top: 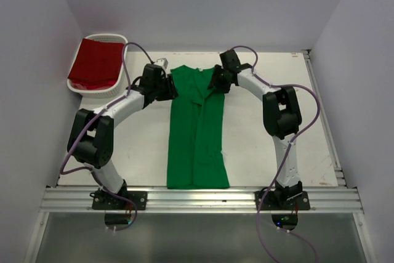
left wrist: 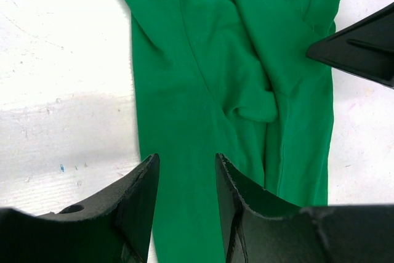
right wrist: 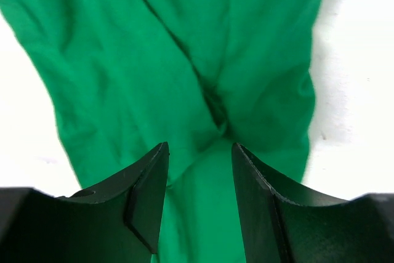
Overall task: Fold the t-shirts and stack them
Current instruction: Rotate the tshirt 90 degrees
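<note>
The bright green t-shirt point(top: 197, 133) lies on the table folded lengthwise into a long narrow strip, its far end rumpled. My left gripper point(top: 169, 88) hovers open over the strip's far left corner; the green cloth point(left wrist: 234, 72) shows between and beyond its fingers, nothing gripped. My right gripper point(top: 215, 82) hovers open over the far right corner, green cloth point(right wrist: 184, 78) below its jaws, nothing gripped. The dark red t-shirt point(top: 96, 63) lies in the basket at the far left. The right gripper's finger point(left wrist: 363, 47) shows in the left wrist view.
The white slatted basket point(top: 92, 88) stands at the table's far left corner. Grey walls close the table on three sides. A metal rail point(top: 203, 198) runs along the near edge, and another along the right edge point(top: 323, 121).
</note>
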You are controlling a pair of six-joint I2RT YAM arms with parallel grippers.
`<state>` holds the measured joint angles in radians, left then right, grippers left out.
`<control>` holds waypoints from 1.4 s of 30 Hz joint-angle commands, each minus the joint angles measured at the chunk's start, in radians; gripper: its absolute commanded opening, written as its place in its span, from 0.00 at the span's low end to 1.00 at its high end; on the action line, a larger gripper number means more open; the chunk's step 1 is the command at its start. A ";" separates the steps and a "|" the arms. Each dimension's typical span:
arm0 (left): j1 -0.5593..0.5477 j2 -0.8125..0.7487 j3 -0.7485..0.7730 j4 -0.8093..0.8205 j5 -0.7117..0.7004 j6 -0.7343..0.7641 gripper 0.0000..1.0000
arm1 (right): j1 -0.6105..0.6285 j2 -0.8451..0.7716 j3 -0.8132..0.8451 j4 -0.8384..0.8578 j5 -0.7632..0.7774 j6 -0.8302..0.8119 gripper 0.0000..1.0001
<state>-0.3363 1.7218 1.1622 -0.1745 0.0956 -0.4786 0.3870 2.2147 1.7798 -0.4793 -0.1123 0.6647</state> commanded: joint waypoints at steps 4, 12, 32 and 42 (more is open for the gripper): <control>0.002 -0.051 -0.018 0.029 -0.017 -0.002 0.46 | 0.001 -0.044 0.004 -0.022 0.069 -0.022 0.50; 0.002 -0.054 -0.018 0.023 -0.027 0.005 0.46 | 0.001 0.037 0.075 -0.012 0.040 -0.019 0.44; 0.005 -0.062 -0.025 0.017 -0.033 0.008 0.46 | 0.001 -0.038 -0.005 0.120 -0.018 -0.031 0.00; 0.005 -0.067 -0.030 0.017 -0.034 0.006 0.46 | 0.001 -0.086 -0.089 0.366 -0.226 -0.016 0.00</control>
<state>-0.3363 1.6974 1.1469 -0.1806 0.0734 -0.4782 0.3866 2.1803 1.7020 -0.2508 -0.2283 0.6476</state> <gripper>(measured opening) 0.459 0.019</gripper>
